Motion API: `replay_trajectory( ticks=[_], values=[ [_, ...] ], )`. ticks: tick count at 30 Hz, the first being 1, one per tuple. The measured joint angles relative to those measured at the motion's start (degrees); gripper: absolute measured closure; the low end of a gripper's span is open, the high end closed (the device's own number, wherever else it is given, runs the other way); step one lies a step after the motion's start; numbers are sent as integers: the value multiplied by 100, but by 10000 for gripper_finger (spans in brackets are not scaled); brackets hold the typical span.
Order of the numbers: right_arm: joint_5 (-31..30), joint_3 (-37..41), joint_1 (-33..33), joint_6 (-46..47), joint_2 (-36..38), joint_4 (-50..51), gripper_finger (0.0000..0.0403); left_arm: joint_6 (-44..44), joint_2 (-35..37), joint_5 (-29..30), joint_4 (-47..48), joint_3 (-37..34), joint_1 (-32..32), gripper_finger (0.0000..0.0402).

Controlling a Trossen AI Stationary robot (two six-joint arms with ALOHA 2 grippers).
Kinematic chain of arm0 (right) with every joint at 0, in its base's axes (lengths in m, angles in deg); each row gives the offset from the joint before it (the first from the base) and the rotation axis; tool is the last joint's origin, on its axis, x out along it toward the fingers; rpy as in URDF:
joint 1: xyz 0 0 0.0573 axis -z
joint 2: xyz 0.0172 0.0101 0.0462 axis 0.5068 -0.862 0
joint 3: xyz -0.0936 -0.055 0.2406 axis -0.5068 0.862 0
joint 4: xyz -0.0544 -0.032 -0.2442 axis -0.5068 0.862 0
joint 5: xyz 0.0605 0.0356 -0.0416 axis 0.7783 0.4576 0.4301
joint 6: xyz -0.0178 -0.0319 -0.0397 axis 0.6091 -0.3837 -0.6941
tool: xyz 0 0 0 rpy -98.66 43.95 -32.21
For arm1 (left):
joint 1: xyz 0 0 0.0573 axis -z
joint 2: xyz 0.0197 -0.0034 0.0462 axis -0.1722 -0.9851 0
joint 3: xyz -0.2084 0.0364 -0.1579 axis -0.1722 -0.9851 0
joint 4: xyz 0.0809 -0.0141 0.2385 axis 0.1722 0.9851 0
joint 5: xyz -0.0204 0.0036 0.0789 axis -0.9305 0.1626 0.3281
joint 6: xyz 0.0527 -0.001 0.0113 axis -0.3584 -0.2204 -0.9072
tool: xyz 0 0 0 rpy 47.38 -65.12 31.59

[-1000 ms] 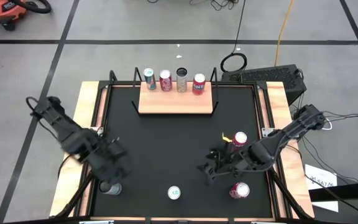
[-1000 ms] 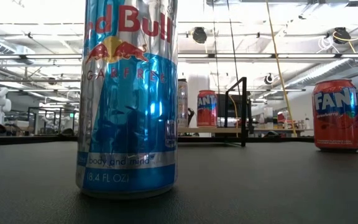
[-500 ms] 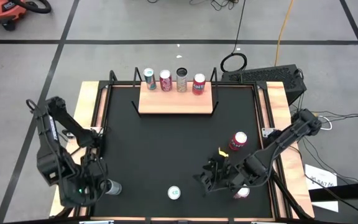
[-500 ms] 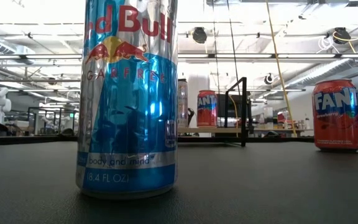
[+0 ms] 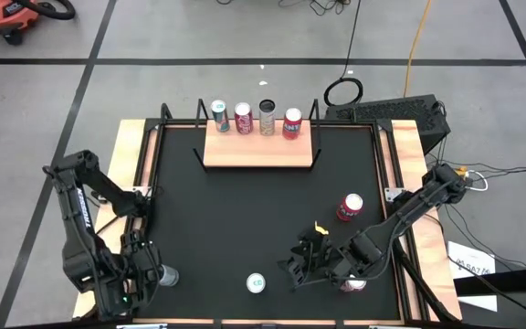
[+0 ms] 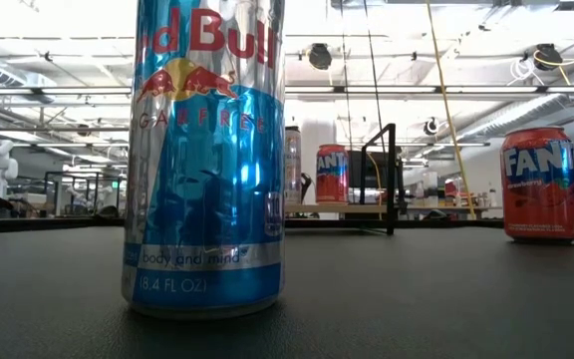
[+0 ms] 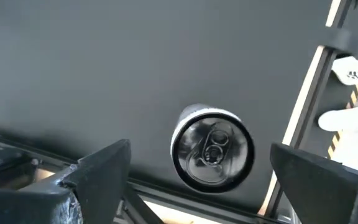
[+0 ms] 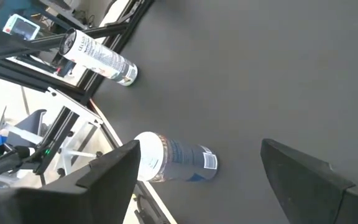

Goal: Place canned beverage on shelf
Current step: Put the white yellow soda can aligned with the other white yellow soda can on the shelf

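The light-wood shelf [image 5: 258,151] stands at the table's far middle with several cans along its far edge. A dark-topped silver can [image 5: 165,275] stands upright at the near left corner. My left gripper [image 5: 141,278] hangs open above it, pointing down, and the can top [image 7: 212,147] shows between the spread fingers, untouched. A blue and silver can [image 5: 257,284] stands near the front edge and fills the low view [image 6: 205,150]. My right gripper [image 5: 298,267] is open to its right, slanting down toward it [image 8: 173,160].
A red can [image 5: 350,206] stands right of centre and shows in the low view [image 6: 539,184]. Another red can [image 5: 355,282] is half hidden under my right arm. Wooden side strips [image 5: 126,174] and black frame bars edge the table.
My left gripper has swung toward the table's near left corner and come down, now over the silver can, still open. My right gripper has moved a little toward the near edge and down, still open. No can has moved.
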Motion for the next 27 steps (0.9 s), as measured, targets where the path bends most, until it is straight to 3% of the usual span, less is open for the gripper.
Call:
replay_trajectory(
  ticks=[7, 17, 27],
  values=[
    [2, 0, 0, 11, 0, -35, 84, 11, 132, -156, -895, -609, 50, 21],
    [11, 0, 117, -31, 0, -22, 83, 257, 132, -350, -1037, -1192, 50, 28],
    [49, -2, 248, -316, 57, -16, 83, 255, 235, -436, -983, -1257, -73, 145]
  ],
)
